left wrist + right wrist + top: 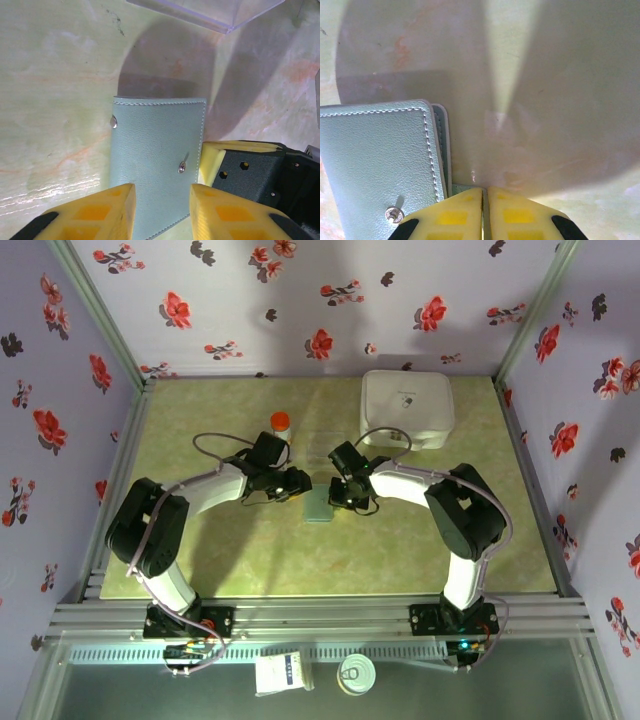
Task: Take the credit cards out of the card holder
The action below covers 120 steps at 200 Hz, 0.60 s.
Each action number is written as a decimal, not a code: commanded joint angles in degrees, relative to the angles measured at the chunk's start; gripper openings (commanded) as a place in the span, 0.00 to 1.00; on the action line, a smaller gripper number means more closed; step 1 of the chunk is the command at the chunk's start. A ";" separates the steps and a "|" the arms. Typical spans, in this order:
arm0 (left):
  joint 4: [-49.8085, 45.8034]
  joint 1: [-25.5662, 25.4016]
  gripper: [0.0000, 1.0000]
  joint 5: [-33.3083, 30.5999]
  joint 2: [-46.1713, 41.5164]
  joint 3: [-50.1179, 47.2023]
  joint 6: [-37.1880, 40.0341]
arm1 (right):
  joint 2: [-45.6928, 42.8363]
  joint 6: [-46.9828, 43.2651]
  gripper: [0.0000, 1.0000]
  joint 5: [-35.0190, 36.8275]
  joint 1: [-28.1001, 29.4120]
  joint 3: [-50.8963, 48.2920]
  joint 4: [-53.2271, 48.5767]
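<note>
The card holder [320,505] lies folded shut on the green table between my two grippers, a dull teal wallet with white stitching and metal snaps [182,167]. The credit cards are hidden. My left gripper [162,210] hovers open over the holder's near end, and the holder [157,150] shows through the gap between its yellow fingers. My right gripper [485,192] is shut at the holder's side edge. A thin teal sliver of the lower panel [462,188] runs in between its fingertips, beside the top panel [380,160]. In the left wrist view one right finger [215,160] touches that edge.
A clear plastic box [210,10] lies just beyond the holder. An orange-capped bottle [280,423] stands behind my left gripper [300,483]. A white zip case [406,408] sits at the back right, behind my right gripper [345,498]. Flowered walls enclose the table.
</note>
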 commanded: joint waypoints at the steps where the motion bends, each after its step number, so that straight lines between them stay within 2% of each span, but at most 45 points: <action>1: -0.77 0.52 0.32 -0.95 -1.86 -1.09 0.21 | -1.71 0.84 0.07 0.24 -0.42 -0.69 -0.41; 53: -3.40 1.49 0.34 -3.60 -4.44 -2.06 1.91 | -5.47 -2.05 0.05 2.06 -1.38 0.71 -4.18; 120: -5.41 2.60 0.37 -6.27 -8.60 -3.45 4.62 | -7.79 -7.73 0.05 -0.22 -1.65 4.28 -9.44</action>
